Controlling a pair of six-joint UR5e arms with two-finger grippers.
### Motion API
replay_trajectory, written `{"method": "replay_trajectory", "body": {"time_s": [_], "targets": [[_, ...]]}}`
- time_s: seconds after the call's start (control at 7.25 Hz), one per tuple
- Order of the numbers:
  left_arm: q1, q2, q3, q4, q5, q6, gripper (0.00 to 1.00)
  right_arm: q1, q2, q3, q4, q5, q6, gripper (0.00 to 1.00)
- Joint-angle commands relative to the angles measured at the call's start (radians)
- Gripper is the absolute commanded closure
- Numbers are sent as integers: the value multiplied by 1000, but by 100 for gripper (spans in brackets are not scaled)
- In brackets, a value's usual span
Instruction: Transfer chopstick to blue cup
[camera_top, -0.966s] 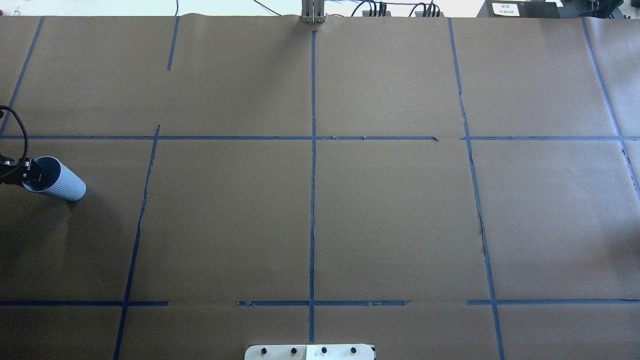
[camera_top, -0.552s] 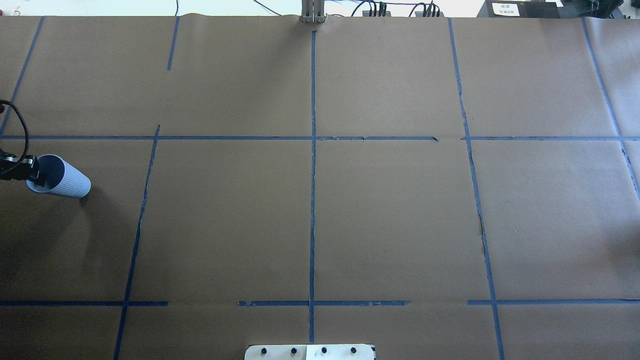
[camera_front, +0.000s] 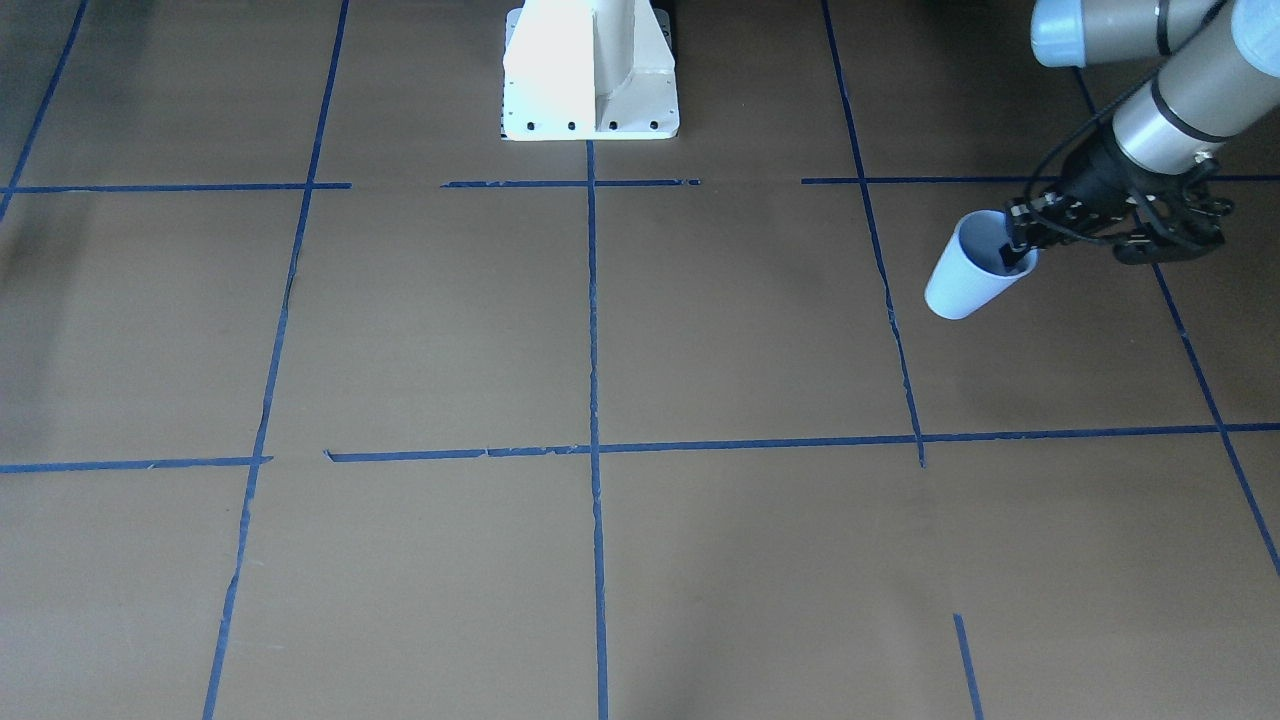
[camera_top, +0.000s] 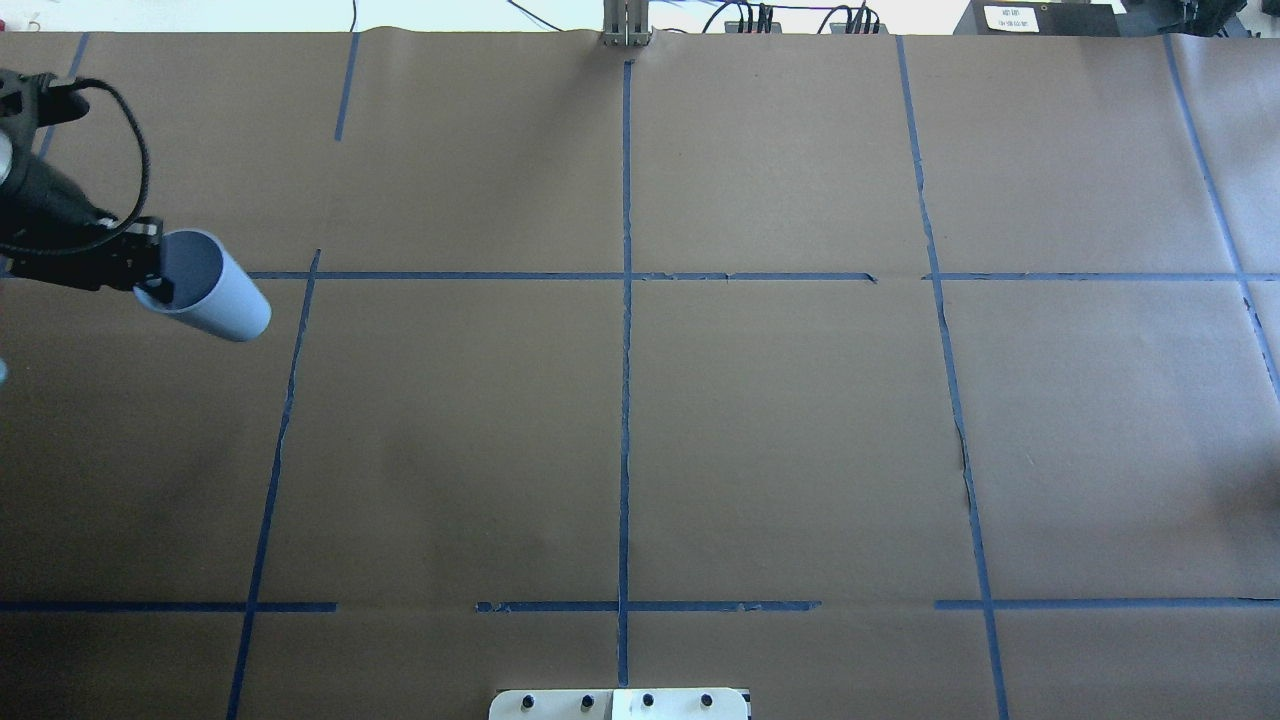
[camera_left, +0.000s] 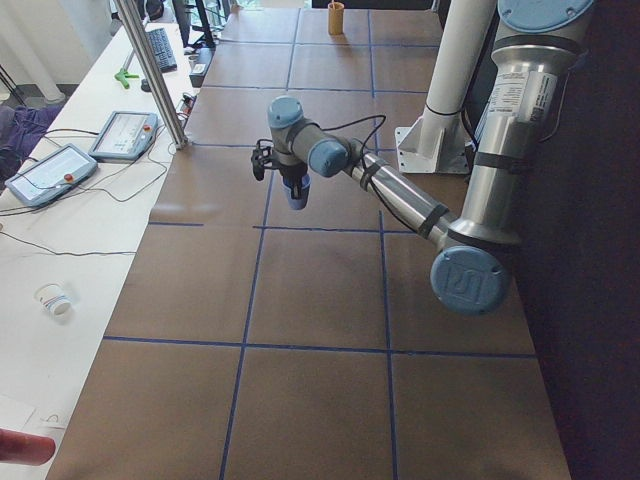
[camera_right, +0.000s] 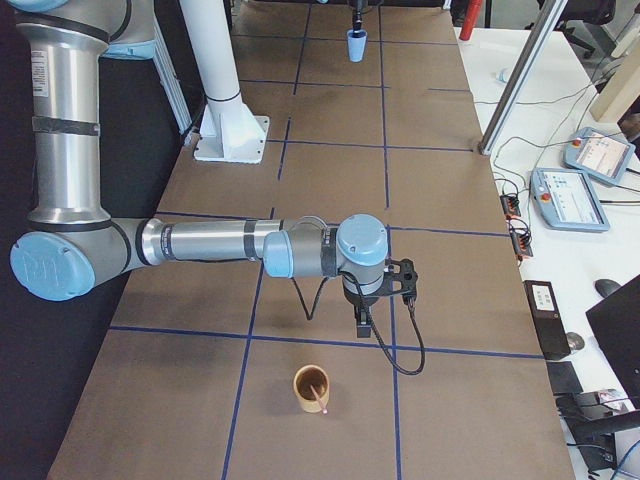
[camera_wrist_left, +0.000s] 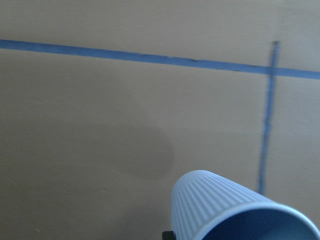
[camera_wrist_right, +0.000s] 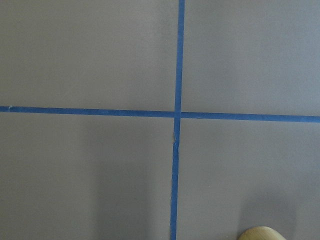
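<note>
My left gripper is shut on the rim of the blue cup, one finger inside it and one outside. It holds the cup tilted above the table's left part. The cup also shows in the front view, the left view, far off in the right view and the left wrist view. A thin pink chopstick stands in a tan cup at the table's right end. My right gripper hangs just beyond that cup; I cannot tell whether it is open.
Blue tape lines cross the brown paper table. The white robot base stands at the near middle edge. The tan cup's rim shows in the right wrist view. Teach pendants and cables lie on the side desk.
My left gripper has carried the blue cup up and away from the robot and a little towards the table's middle. The cup stays tilted in the grip.
</note>
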Motion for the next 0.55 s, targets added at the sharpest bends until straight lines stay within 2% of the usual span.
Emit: {"method": "replay_trajectory", "body": {"time_s": [0.0, 0.14, 0.28, 0.41], "targets": [[204, -263, 25, 81, 83, -350, 100, 0, -2, -6, 1, 1, -2, 0], [298, -346, 80, 76, 187, -438, 100, 0, -2, -6, 1, 1, -2, 0], [356, -419, 167, 70, 235, -492, 100, 0, -2, -4, 1, 1, 0, 0], [398, -459, 252, 5, 277, -514, 100, 0, -2, -1, 1, 1, 0, 0]]}}
